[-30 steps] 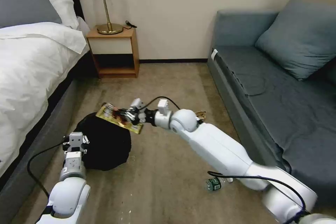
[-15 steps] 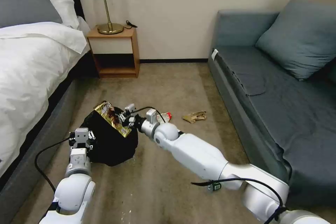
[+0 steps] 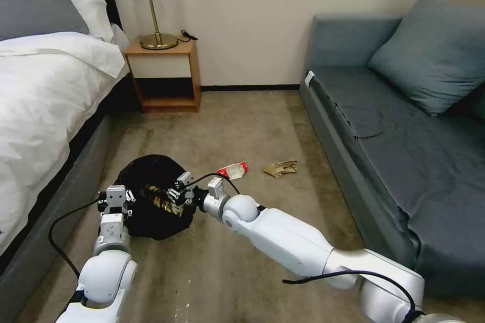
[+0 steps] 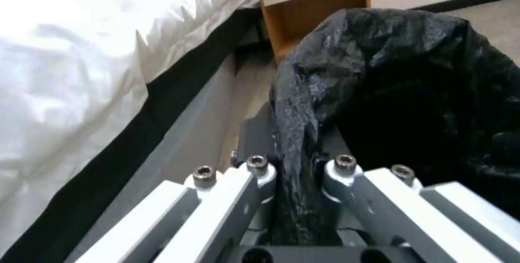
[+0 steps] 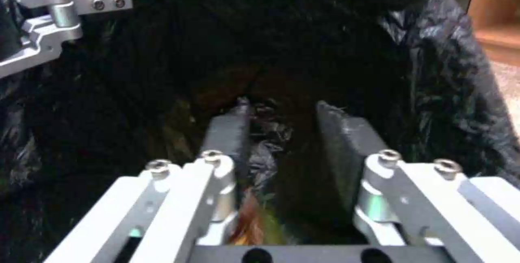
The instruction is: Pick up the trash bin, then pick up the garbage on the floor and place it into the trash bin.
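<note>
Inside the trash bin (image 3: 151,207), just ahead of the right gripper (image 3: 178,195), the yellow-brown snack wrapper (image 3: 160,202) is seen lying against the black liner, one corner still between the parted fingers (image 5: 347,141), which are not pressed onto it. At the bin's left rim, a fold of the black bag (image 4: 295,133) is pinched tightly by the left gripper (image 4: 297,165). Beyond the right gripper, on the carpet (image 3: 242,126), a red-and-white paper scrap (image 3: 233,169) and a tan paper scrap (image 3: 281,167) are left lying near each other.
</note>
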